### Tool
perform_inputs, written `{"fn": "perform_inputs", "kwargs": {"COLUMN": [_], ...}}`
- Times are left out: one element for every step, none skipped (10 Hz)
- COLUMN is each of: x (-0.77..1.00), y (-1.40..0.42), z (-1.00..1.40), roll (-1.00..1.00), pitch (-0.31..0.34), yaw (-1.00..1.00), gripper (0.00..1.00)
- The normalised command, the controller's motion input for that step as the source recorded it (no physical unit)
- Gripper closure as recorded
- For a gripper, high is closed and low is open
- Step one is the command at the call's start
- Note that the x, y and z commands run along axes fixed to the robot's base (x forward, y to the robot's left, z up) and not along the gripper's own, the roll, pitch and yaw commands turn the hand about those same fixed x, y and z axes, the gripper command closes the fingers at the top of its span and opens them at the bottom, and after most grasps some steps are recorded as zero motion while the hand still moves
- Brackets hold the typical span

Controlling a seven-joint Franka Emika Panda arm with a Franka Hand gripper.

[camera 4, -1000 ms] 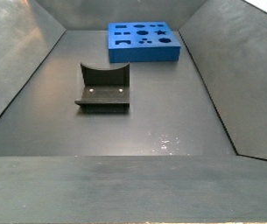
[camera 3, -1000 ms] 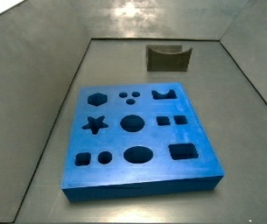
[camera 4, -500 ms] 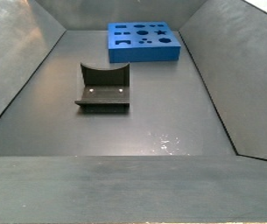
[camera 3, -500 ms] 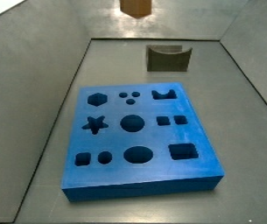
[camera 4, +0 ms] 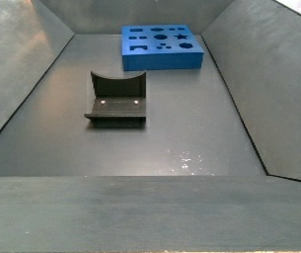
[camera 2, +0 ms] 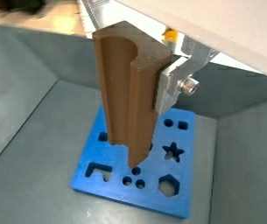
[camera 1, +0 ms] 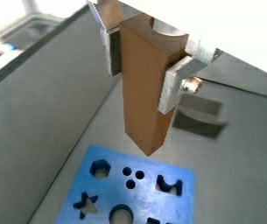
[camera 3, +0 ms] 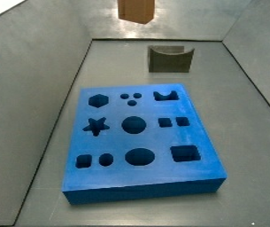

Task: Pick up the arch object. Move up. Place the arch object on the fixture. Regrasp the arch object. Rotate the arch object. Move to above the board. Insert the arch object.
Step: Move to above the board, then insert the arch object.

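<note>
The arch object [camera 1: 144, 92] is an orange-brown long block hanging upright, with my gripper [camera 1: 142, 77] shut on its upper part. In both wrist views silver fingers [camera 2: 171, 86] press its sides. Its lower end points down over the blue board [camera 1: 105, 186], well above it. In a side view only the block's lower end [camera 3: 135, 9] shows at the top edge, above the far end of the floor; the gripper is out of that view. The arch-shaped hole [camera 3: 165, 94] is at the board's far right. The dark fixture [camera 3: 169, 58] stands bare behind the board.
Grey sloped walls [camera 3: 31, 62] enclose the floor on all sides. The board [camera 4: 164, 61] lies at one end and the fixture [camera 4: 115, 99] near the middle of the floor. Star, hexagon, round and square holes [camera 3: 134, 125] cover the board.
The arch object's lower end has come into a side view from the top edge and now hangs a little lower than half a second ago. Board and fixture have not moved.
</note>
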Motion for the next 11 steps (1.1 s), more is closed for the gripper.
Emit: {"fn": "perform_inputs", "kwargs": {"x": [0.07, 0.07, 0.07, 0.06, 0.07, 0.06, 0.08, 0.68, 0.83, 0.82, 0.92], "y": [-0.04, -0.02, -0.02, -0.02, -0.02, -0.02, 0.00, 0.00, 0.00, -0.07, -0.01], "z": [0.02, 0.02, 0.03, 0.03, 0.02, 0.02, -0.02, -0.13, -0.16, -0.19, -0.08], "roll": [-0.05, -0.05, -0.03, -0.01, 0.01, 0.02, 0.00, -0.08, -0.03, 0.00, 0.00], "pitch": [0.199, 0.225, 0.249, 0.232, 0.194, 0.154, -0.004, -0.037, -0.094, -0.131, -0.130], "yaw": [1.00, 1.00, 1.00, 0.73, 0.50, 0.24, 0.00, 0.09, 0.19, 0.18, 0.15], "gripper": [1.00, 1.00, 1.00, 1.00, 1.00, 1.00, 1.00, 1.00, 1.00, 1.00, 1.00]}}
